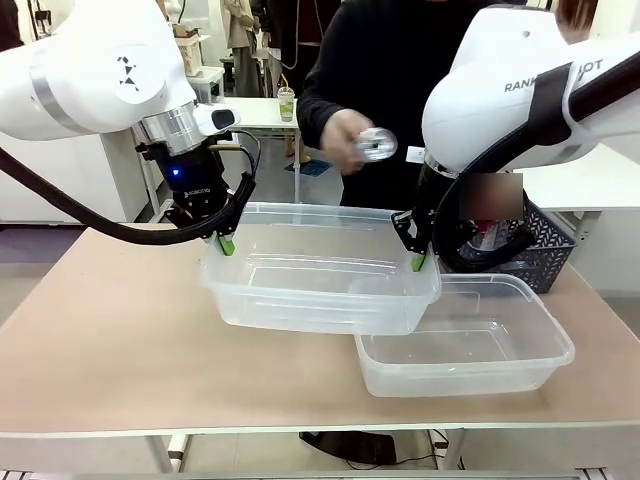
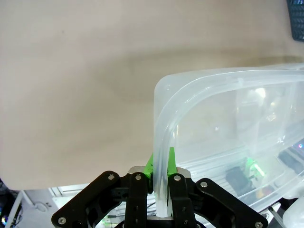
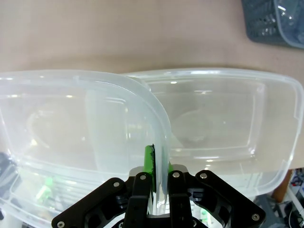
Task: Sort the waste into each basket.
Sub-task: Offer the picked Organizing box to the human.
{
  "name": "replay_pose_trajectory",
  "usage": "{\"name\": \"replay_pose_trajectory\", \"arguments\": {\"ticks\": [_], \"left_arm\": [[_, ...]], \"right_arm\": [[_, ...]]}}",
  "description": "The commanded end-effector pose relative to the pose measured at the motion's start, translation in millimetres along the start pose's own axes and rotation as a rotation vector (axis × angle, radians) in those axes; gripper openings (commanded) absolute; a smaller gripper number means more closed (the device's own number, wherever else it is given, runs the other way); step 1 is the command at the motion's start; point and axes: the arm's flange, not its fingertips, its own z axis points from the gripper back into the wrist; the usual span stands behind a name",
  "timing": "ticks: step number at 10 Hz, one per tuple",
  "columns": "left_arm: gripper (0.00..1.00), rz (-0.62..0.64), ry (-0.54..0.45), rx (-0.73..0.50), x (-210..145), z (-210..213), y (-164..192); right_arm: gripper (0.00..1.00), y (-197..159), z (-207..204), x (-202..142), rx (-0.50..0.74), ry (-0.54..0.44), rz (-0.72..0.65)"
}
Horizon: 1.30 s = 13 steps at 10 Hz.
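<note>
A large clear basket (image 1: 320, 295) is held at both short ends, its right end over the near corner of a smaller clear basket (image 1: 500, 350) that rests on the table. My left gripper (image 1: 226, 243) is shut on the large basket's left rim (image 2: 213, 88), pads (image 2: 151, 164) pinching the wall. My right gripper (image 1: 415, 262) is shut on its right rim (image 3: 71, 80), with the smaller basket (image 3: 228, 76) just beyond. Across the table, the person's hand (image 1: 340, 135) holds a silvery metal piece of waste (image 1: 377, 145), seemingly a can seen end-on.
A dark lattice basket (image 1: 548, 250) stands at the table's far right, behind the smaller clear one; its corner shows in the wrist views (image 3: 270, 23) (image 2: 297, 19). Bare tabletop (image 1: 110, 330) lies to the left and front.
</note>
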Motion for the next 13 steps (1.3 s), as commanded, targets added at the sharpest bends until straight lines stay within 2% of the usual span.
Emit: {"name": "replay_pose_trajectory", "arguments": {"ticks": [1,13], "left_arm": [[0.07,-0.012,-0.007,-0.008,1.3,5.7,-1.7],[0.07,-0.012,-0.007,-0.008,1.3,5.7,-1.7]], "right_arm": [[0.05,-1.5,0.7,-1.0,0.000,0.006,0.000],[0.05,-1.5,0.7,-1.0,0.000,0.006,0.000]]}}
